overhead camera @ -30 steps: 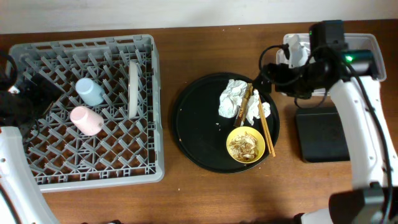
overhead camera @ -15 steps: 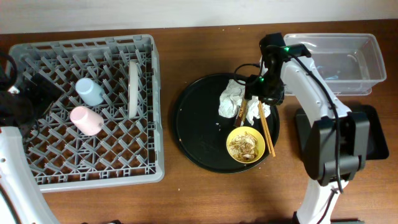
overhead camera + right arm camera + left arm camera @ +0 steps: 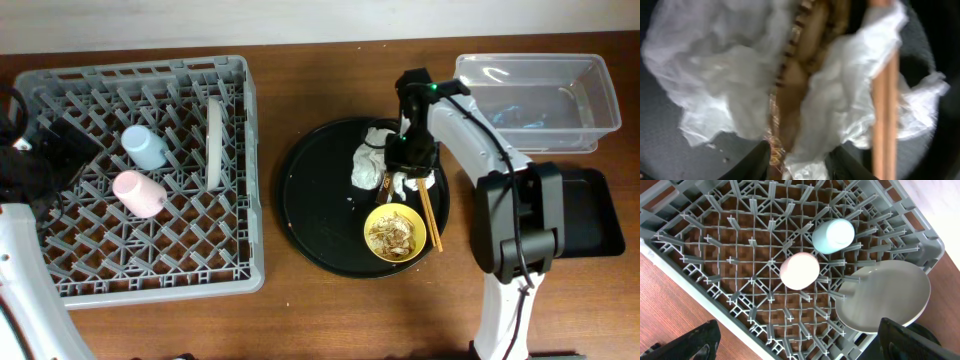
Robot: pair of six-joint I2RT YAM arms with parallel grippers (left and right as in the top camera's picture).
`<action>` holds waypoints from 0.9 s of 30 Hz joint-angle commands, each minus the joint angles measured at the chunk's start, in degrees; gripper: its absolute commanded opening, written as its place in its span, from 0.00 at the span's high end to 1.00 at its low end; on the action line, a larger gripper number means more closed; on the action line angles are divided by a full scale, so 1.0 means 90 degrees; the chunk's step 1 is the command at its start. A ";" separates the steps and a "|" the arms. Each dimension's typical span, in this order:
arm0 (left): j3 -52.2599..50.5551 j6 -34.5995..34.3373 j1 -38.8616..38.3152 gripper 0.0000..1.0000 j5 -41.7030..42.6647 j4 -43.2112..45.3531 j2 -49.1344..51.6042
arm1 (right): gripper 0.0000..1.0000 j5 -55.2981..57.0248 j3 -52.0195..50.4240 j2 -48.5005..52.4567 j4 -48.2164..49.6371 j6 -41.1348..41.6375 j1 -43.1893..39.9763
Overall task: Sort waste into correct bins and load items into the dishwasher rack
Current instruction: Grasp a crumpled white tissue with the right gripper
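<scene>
On the round black tray [image 3: 315, 210], my right gripper [image 3: 400, 166] is down on the crumpled white napkins [image 3: 372, 160]. In the right wrist view its jaws [image 3: 800, 162] pinch a napkin fold [image 3: 840, 115] together with a brown strip [image 3: 810, 60]. The chopsticks [image 3: 885, 100] lie just right of it. Beside them a yellow bowl [image 3: 395, 232] holds food scraps. The pink cup [image 3: 799, 271], light-blue cup [image 3: 833, 235] and grey plate [image 3: 885, 297] sit in the dishwasher rack [image 3: 150, 275]. My left gripper [image 3: 800, 347] hangs open above the rack's edge.
A clear plastic tub [image 3: 530, 140] stands at the back right with a bluish scrap inside. A shallow black tray [image 3: 585, 215] lies in front of it, partly under the right arm's base. Bare wooden table shows between the rack and the round tray.
My right arm came almost straight down over the round tray onto the napkins, its jaws narrowing. The left arm stayed still.
</scene>
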 commanded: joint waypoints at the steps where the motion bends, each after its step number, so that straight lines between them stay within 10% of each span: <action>1: 0.0027 -0.0056 0.0015 0.01 -0.0046 0.0015 -0.0002 | 0.69 0.0097 -0.0231 0.0024 0.0107 0.0056 0.0129; 4: 0.0027 -0.0058 0.0015 0.01 -0.0046 0.0015 -0.0002 | 0.96 0.0073 -0.0211 0.0015 0.0078 0.0056 0.0126; 27: 0.0027 -0.0058 0.0015 0.01 -0.0046 0.0015 -0.0002 | 0.96 -0.0532 0.0852 -0.0869 -0.0687 -0.0019 0.0486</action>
